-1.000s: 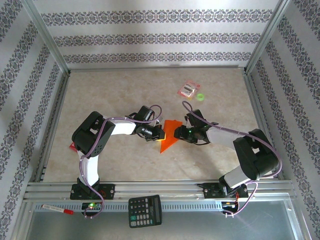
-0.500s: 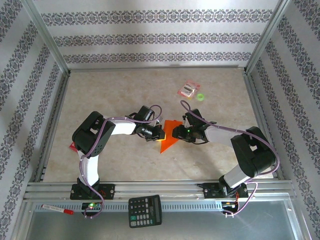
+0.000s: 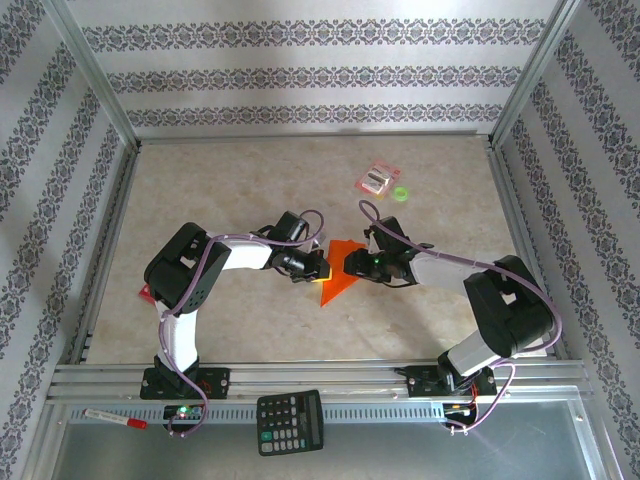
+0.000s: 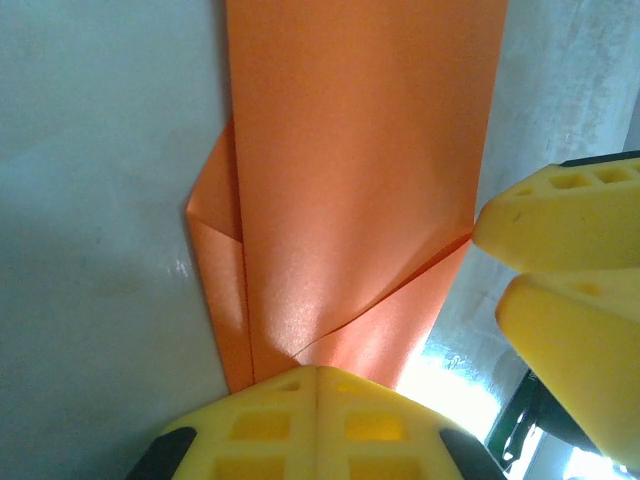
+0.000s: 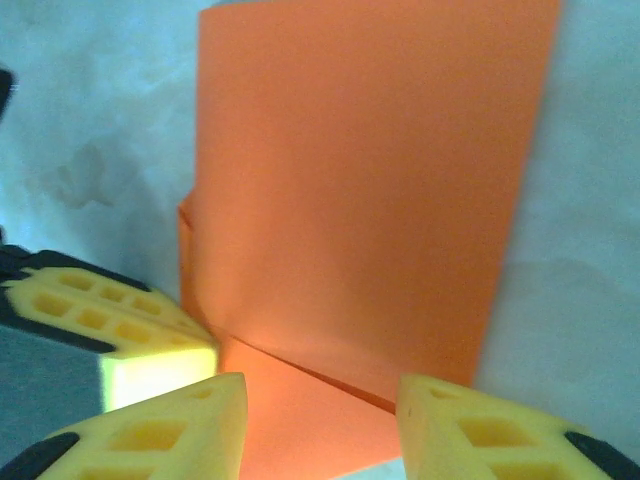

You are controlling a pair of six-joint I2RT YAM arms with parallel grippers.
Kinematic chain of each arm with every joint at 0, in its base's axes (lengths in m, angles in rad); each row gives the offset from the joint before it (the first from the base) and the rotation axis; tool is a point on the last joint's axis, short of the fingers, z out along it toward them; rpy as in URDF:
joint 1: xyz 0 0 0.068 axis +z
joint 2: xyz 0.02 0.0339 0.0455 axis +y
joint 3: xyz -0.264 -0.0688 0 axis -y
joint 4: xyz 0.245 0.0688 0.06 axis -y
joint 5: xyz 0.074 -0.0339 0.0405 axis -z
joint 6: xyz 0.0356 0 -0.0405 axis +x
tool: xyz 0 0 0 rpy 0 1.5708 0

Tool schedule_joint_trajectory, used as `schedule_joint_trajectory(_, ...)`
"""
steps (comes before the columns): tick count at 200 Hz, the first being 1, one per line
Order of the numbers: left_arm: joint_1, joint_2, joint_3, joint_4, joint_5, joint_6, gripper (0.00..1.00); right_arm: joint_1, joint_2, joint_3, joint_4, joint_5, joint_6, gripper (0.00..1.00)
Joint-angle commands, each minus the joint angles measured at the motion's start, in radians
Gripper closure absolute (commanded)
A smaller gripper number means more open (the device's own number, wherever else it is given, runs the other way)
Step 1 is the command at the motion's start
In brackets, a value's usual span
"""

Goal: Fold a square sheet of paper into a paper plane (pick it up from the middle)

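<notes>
Two robot arms meet over one bright orange sheet of paper (image 3: pixel 338 283), partly folded, lying flat near the middle of the beige table (image 3: pixel 250 180), a little toward its near edge. By the left edge, a small red item (image 3: pixel 145 292) peeks from behind the left arm. On the metal ledge along the near edge lie one red-capped white marker (image 3: pixel 115 420) and one black calculator (image 3: pixel 290 421). Toward the far right corner sit one pink-red packet (image 3: pixel 380 179) and, just beside it, one small green ring (image 3: pixel 401 193).

The left arm rises from the near left corner, bends at the elbow and reaches right. Its left claw (image 3: pixel 318 266) is fully closed, yellow fingers (image 4: pixel 260 430) pressed together at the paper's edge; whether they pinch it cannot be told. The right arm mirrors it from the near right corner, reaching left. Its right claw (image 3: pixel 350 266) stands partly open, low over the sheet's right side, fingers (image 5: pixel 500 430) apart, gripping nothing.
</notes>
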Motion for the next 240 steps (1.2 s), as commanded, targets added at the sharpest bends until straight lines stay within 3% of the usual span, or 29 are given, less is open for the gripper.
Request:
schedule_joint_trajectory(1, 0.007, 0.046, -0.015, -0.029, -0.017, 0.017, 1.0, -0.001, -0.02, 0.024, -0.084, 0.088, -0.051, 0.56)
schedule_joint_trajectory(107, 0.005, 0.054, -0.009, -0.032, -0.01, 0.017, 1.0, -0.011, 0.076, 0.071, 0.027, 0.002, -0.061, 0.57)
schedule_joint_trajectory(171, 0.008, 0.059, 0.0, -0.042, -0.008, 0.022, 1.0, -0.059, 0.008, -0.011, 0.113, -0.069, -0.015, 0.61)
schedule_joint_trajectory(194, 0.008, 0.06, -0.001, -0.041, -0.007, 0.021, 1.0, -0.091, 0.014, -0.019, 0.12, -0.086, 0.008, 0.67)
schedule_joint_trajectory(240, 0.007, 0.058, 0.004, -0.049, -0.009, 0.022, 1.0, -0.105, 0.051, -0.001, 0.116, -0.108, 0.039, 0.92)
